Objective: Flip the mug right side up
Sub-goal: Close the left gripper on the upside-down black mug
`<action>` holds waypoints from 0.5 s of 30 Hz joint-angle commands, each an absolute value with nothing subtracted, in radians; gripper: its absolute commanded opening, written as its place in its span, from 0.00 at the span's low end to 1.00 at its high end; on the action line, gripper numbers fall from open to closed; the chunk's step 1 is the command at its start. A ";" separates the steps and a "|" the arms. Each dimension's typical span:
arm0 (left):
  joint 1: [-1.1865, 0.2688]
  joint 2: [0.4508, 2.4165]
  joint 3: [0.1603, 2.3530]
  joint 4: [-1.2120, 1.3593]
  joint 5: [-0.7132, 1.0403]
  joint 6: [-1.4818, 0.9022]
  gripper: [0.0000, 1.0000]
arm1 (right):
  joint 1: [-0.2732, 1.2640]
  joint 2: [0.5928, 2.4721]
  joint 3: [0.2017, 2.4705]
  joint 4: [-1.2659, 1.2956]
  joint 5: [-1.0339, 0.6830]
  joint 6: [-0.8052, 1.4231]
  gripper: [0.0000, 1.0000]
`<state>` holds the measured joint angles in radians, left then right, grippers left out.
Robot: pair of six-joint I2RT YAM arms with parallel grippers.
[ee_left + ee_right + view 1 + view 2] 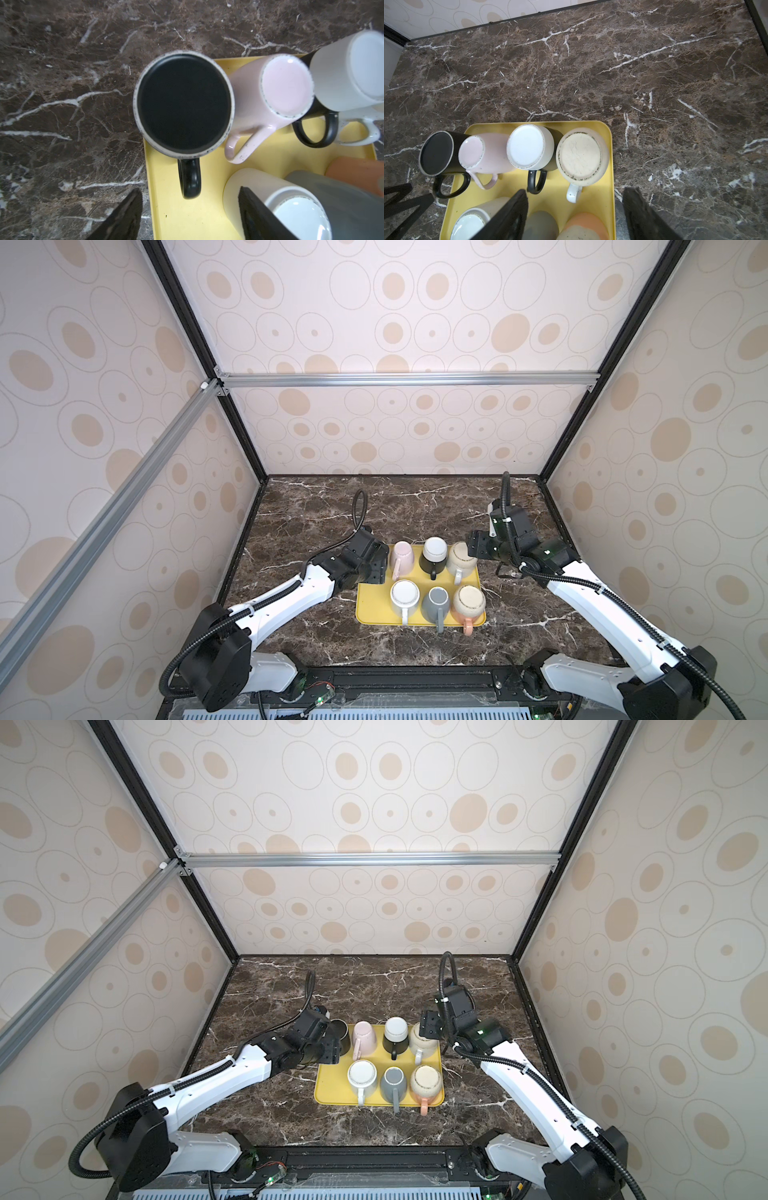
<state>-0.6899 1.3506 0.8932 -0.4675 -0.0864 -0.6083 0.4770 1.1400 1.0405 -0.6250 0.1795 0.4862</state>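
Seven glazed ceramic mugs are sitting base-up on and around a smooth yellow tray (370, 608) with rounded corners. The tray is lying on a glossy brown marble-look tabletop (415, 506) veined in white.

The black mug (184, 101) is standing at the tray's far left corner. It is showing a matte round base ringed by a pale speckled foot, and its looped handle is pointing back toward the robot. It is sitting just beside the pink mug (270, 99). Whether it is resting on the tray lip or the tabletop, I cannot tell.

At the far right corner the cream mug (581, 155) is showing a crazed, speckled base and a white handle.

The left gripper (190, 209) is hovering over the tray's left edge, wrist pitched downward, just short of the black mug's handle. Its dark fingers (124, 218) are standing spread with nothing between them. The right gripper (575, 207) is reaching in from the right, short of the cream mug's handle, fingers likewise standing apart and gripping nothing.
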 commanded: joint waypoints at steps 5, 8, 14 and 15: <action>-0.700 1.427 0.945 -0.489 -0.183 -0.586 0.58 | 0.483 1.097 1.001 -0.579 0.187 0.505 0.72; -0.701 1.456 0.961 -0.487 -0.185 -0.575 0.56 | 0.482 1.086 0.982 -0.569 0.192 0.511 0.71; -0.701 1.499 0.985 -0.483 -0.204 -0.562 0.52 | 0.482 1.077 0.959 -0.564 0.193 0.515 0.71; -0.701 1.505 0.989 -0.483 -0.207 -0.559 0.52 | 0.482 1.075 0.958 -0.562 0.196 0.514 0.71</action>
